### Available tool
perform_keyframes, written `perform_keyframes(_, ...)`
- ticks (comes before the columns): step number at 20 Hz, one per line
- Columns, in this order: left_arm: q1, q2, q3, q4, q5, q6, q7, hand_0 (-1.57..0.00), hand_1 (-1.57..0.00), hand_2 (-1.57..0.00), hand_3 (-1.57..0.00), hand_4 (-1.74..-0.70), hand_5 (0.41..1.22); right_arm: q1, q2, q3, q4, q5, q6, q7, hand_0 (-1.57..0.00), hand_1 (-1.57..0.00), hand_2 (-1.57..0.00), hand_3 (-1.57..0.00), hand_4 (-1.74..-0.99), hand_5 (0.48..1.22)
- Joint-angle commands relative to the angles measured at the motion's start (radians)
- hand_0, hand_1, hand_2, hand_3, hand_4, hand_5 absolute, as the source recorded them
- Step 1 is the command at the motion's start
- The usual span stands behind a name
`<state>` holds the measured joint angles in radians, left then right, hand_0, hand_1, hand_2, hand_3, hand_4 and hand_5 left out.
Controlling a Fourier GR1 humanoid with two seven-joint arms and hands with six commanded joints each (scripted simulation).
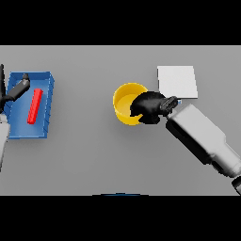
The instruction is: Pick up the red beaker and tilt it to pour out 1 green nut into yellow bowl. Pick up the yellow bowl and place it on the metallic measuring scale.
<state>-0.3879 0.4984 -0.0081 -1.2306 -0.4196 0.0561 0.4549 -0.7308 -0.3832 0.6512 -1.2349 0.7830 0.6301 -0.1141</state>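
Grey table (94, 150) fills the view, and on it at 9 o'clock sits the blue tray (49, 103) with a red bar-shaped piece (35, 106) lying inside, the only red thing showing, no beaker shape to confirm. Up at 2 o'clock, the pale square measuring scale (177, 81), flat and bare. Just left of it, near centre, the yellow bowl (125, 102), no green nut visible inside from here. Now the action: the right hand (150, 107) has its dark fingers curled over the bowl's 3 o'clock rim, clamped on it. Looks like step 2, the bowl pickup. Next move, I'd judge: lift level, carry toward 2 o'clock, set down squarely on the scale. Left hand (18, 89) hangs over the tray's 10 o'clock corner, fingers straight, holding nothing.
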Motion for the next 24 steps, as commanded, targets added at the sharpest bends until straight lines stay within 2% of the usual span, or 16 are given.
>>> perform_keyframes(1,-0.010,0.002,-0.002,-0.001,-0.002,-0.003,0.000,0.00,0.00,0.00,0.00,-0.74,0.695,0.000,-0.008,-0.009,-0.019,-0.003,0.006,0.013,-1.56,-1.56,-1.41,-1.25,-1.737,1.218)
perform_keyframes(4,-0.003,0.012,0.004,-0.012,0.003,-0.007,-0.011,0.00,0.00,0.00,0.00,-0.74,0.693,-0.014,-0.050,-0.042,-0.051,-0.006,0.011,0.020,-1.57,-1.57,-1.42,-1.27,-1.739,1.220)
perform_keyframes(6,-0.010,0.013,0.011,-0.006,0.004,-0.002,0.003,0.00,0.00,0.00,0.00,-0.74,0.697,-0.023,-0.050,-0.061,-0.042,-0.006,-0.003,0.026,-1.57,-1.57,-1.44,-1.27,-1.740,1.220)
perform_keyframes(8,-0.005,0.009,0.010,-0.010,0.010,-0.005,-0.001,0.00,0.00,0.00,0.00,-0.75,0.697,-0.044,-0.041,-0.082,-0.014,-0.013,-0.015,0.027,-1.57,-1.57,-1.44,-1.38,-1.740,1.220)
perform_keyframes(10,0.001,0.007,0.005,-0.013,0.003,-0.003,0.004,0.00,0.00,0.00,0.00,-0.74,0.702,-0.064,-0.048,-0.107,0.021,-0.014,-0.016,0.039,-1.57,-1.57,-1.47,-1.31,-1.740,1.220)
perform_keyframes(12,0.003,0.011,0.004,-0.013,-0.004,0.000,0.002,0.00,0.00,0.00,0.00,-0.74,0.708,-0.063,-0.083,-0.133,0.025,-0.016,-0.039,0.024,-1.57,-1.57,-1.49,-1.26,-1.741,1.221)
perform_keyframes(17,-0.004,0.013,0.008,-0.030,0.007,-0.014,0.020,0.00,0.00,0.00,0.00,-0.74,0.706,-0.102,-0.124,-0.191,0.151,-0.001,-0.125,0.003,-1.57,-1.57,-1.54,-1.20,-1.741,1.221)
perform_keyframes(19,-0.007,0.015,0.011,-0.014,0.005,-0.012,0.018,0.00,0.00,0.00,0.00,-0.74,0.699,-0.127,-0.136,-0.211,0.224,0.006,-0.160,-0.025,-1.57,-1.57,-1.51,-1.19,-1.741,1.221)
perform_keyframes(21,-0.004,0.012,0.008,-0.026,0.004,-0.013,0.021,0.00,0.00,0.00,0.00,-0.73,0.696,-0.120,-0.140,-0.228,0.273,0.004,-0.184,-0.022,-1.57,-1.57,-1.51,-1.17,-1.741,1.221)
perform_keyframes(24,-0.010,0.015,0.012,-0.016,0.006,-0.015,0.026,0.00,0.00,0.00,0.00,-0.73,0.685,-0.123,-0.137,-0.232,0.372,0.028,-0.251,-0.046,-1.57,-1.57,-1.48,-1.23,-1.741,1.221)
